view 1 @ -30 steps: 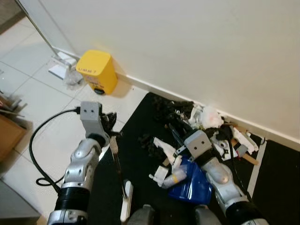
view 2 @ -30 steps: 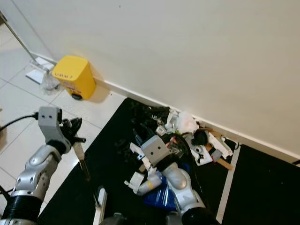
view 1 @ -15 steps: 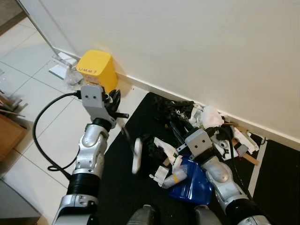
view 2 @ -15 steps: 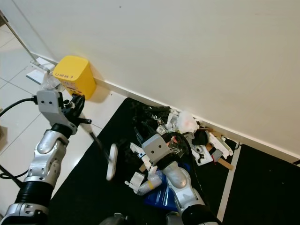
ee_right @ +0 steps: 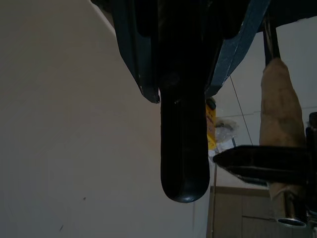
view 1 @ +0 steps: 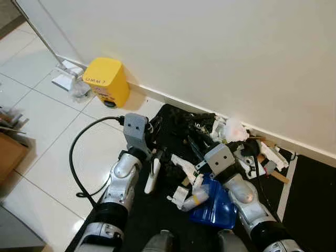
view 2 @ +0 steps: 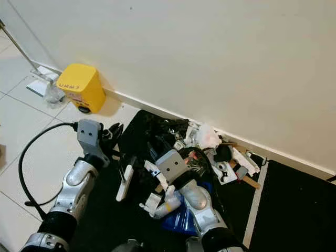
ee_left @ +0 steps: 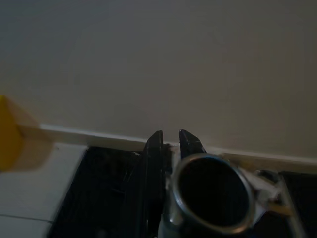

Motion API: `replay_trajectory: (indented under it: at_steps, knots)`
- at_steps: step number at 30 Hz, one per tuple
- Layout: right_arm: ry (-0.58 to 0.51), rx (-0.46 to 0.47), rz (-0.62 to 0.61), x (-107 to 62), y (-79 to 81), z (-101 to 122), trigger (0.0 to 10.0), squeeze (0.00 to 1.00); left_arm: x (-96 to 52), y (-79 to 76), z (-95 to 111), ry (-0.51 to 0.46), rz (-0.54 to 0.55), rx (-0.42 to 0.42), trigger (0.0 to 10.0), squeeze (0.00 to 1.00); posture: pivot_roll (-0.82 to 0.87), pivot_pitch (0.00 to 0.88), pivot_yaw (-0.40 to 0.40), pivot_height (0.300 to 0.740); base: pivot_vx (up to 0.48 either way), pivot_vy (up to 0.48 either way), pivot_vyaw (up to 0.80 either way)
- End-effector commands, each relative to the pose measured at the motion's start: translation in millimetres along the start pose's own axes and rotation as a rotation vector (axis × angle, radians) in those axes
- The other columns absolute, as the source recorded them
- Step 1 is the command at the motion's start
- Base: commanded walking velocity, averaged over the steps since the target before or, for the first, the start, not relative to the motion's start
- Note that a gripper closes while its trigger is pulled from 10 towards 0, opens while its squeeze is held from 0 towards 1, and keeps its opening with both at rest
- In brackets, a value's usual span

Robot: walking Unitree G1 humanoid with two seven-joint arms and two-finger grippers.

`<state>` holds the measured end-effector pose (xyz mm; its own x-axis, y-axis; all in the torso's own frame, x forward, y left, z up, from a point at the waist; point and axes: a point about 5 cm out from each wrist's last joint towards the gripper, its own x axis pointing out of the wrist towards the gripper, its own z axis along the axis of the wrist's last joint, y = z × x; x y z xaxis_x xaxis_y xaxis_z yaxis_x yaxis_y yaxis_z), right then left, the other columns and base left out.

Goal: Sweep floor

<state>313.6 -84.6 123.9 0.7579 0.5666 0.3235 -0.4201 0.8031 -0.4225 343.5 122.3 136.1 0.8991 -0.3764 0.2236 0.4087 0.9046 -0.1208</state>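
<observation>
A pile of debris [view 1: 226, 131], black bits, white scraps and wood pieces, lies on a black mat [view 1: 310, 205] against the white wall. My left gripper [view 1: 155, 151] is shut on the thin handle of a small brush, whose white head [view 1: 152, 176] hangs over the mat's left part, just left of the pile. In the left wrist view the black fingers [ee_left: 153, 148] close beside a round metal tube end [ee_left: 213, 191]. My right gripper [view 1: 206, 173] is shut on the black handle [ee_right: 183, 124] of a blue dustpan [view 1: 216, 207], which holds white scraps and a small bottle.
A yellow box [view 1: 107, 80] stands by the baseboard at left, with a metal pole and its white base [view 1: 65, 76] beyond it. A black cable [view 1: 79, 157] loops over the white tiles. A cardboard box [view 1: 8, 155] sits at the far left. White tape [view 1: 287, 184] crosses the mat.
My left arm moved the brush to the right, bringing the brush head beside the pile. The right arm and dustpan stayed in place.
</observation>
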Motion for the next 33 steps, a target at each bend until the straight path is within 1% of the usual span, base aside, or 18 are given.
replay_trajectory:
  at_steps: [1, 2, 5, 7, 8, 11, 12, 14, 15, 18, 22, 23, 27, 28, 29, 30, 32, 33]
  knots:
    - [0.032, 0.034, 0.021, -6.3, 10.8, -6.9, 10.0, 0.00, -8.2, -10.6, -30.1, 0.106, 0.035, -0.270, 10.0, 0.00, 0.05, 0.371, 0.105, 0.740, 0.000, 0.000, 0.00]
    - [0.032, 0.034, 0.021, -6.3, 10.8, -6.9, 10.0, 0.00, -8.2, -10.6, -30.1, 0.106, 0.035, -0.270, 10.0, 0.00, 0.05, 0.371, 0.105, 0.740, 0.000, 0.000, 0.00]
    - [0.028, 0.042, 0.022, -4.9, 12.5, -6.1, 10.0, 0.00, -0.6, -17.2, -24.7, 0.071, 0.020, -0.372, 10.0, 0.00, 0.05, 0.371, 0.106, 0.740, 0.000, 0.000, 0.00]
    - [0.021, 0.059, 0.018, -3.0, 13.4, -4.6, 10.0, 0.00, 7.9, -29.8, -14.2, 0.025, -0.024, -0.493, 10.0, 0.00, 0.05, 0.370, 0.107, 0.740, 0.000, 0.000, 0.00]
    - [0.021, 0.059, 0.018, -3.0, 13.4, -4.6, 10.0, 0.00, 7.9, -29.8, -14.2, 0.025, -0.024, -0.493, 10.0, 0.00, 0.05, 0.370, 0.107, 0.740, 0.000, 0.000, 0.00]
    - [0.016, 0.066, 0.015, -1.9, 13.6, -3.8, 10.0, 0.00, 15.7, -47.8, -1.8, -0.019, -0.096, -0.604, 10.0, 0.00, 0.05, 0.369, 0.108, 0.740, 0.000, 0.000, 0.00]
    - [0.016, 0.066, 0.015, -1.9, 13.6, -3.8, 10.0, 0.00, 15.7, -47.8, -1.8, -0.019, -0.096, -0.604, 10.0, 0.00, 0.05, 0.369, 0.108, 0.740, 0.000, 0.000, 0.00]
    - [0.016, 0.072, 0.014, -2.0, 13.5, -4.0, 10.0, 0.00, 17.6, -59.7, 5.8, -0.032, -0.155, -0.656, 10.0, 0.00, 0.05, 0.369, 0.108, 0.740, 0.000, 0.000, 0.00]
    - [0.016, 0.072, 0.014, -2.0, 13.5, -4.0, 10.0, 0.00, 17.6, -59.7, 5.8, -0.032, -0.155, -0.656, 10.0, 0.00, 0.05, 0.369, 0.108, 0.740, 0.000, 0.000, 0.00]
    - [0.011, 0.089, 0.014, -2.0, 14.1, -3.5, 10.0, 0.00, 14.8, -73.2, 10.1, -0.013, -0.218, -0.707, 10.0, 0.00, 0.06, 0.365, 0.113, 0.740, 0.000, 0.000, 0.00]
    - [-0.001, 0.119, 0.017, -1.0, 16.7, -1.8, 10.0, 0.00, 9.8, -79.9, 14.1, -0.003, -0.242, -0.737, 10.0, 0.00, 0.07, 0.364, 0.117, 0.740, 0.000, 0.000, 0.00]
    - [-0.001, 0.119, 0.017, -1.0, 16.7, -1.8, 10.0, 0.00, 9.8, -79.9, 14.1, -0.003, -0.242, -0.737, 10.0, 0.00, 0.07, 0.364, 0.117, 0.740, 0.000, 0.000, 0.00]
    - [-0.010, 0.141, -0.009, -0.2, 15.8, -0.6, 10.0, 0.00, 11.6, -80.4, 28.3, -0.032, -0.246, -0.778, 10.0, 0.00, 0.08, 0.360, 0.118, 0.740, 0.000, 0.000, 0.00]
    - [-0.012, 0.155, -0.033, 0.7, 13.2, -0.3, 10.0, 0.00, 12.8, -79.7, 36.5, -0.044, -0.253, -0.783, 10.0, 0.00, 0.08, 0.360, 0.118, 0.740, 0.000, 0.000, 0.00]
    - [-0.012, 0.155, -0.033, 0.7, 13.2, -0.3, 10.0, 0.00, 12.8, -79.7, 36.5, -0.044, -0.253, -0.783, 10.0, 0.00, 0.08, 0.360, 0.118, 0.740, 0.000, 0.000, 0.00]
    - [-0.016, 0.165, -0.058, 1.4, 10.0, 0.2, 10.0, 0.00, 13.2, -77.7, 44.9, -0.055, -0.260, -0.779, 10.0, 0.00, 0.09, 0.356, 0.121, 0.740, 0.000, 0.000, 0.00]
    - [-0.016, 0.165, -0.058, 1.4, 10.0, 0.2, 10.0, 0.00, 13.2, -77.7, 44.9, -0.055, -0.260, -0.779, 10.0, 0.00, 0.09, 0.356, 0.121, 0.740, 0.000, 0.000, 0.00]
    - [-0.035, 0.180, -0.118, 3.0, -1.0, 2.9, 10.0, 0.00, 8.7, -66.8, 63.2, -0.070, -0.280, -0.728, 10.0, 0.00, 0.10, 0.350, 0.135, 0.740, 0.000, 0.000, 0.00]
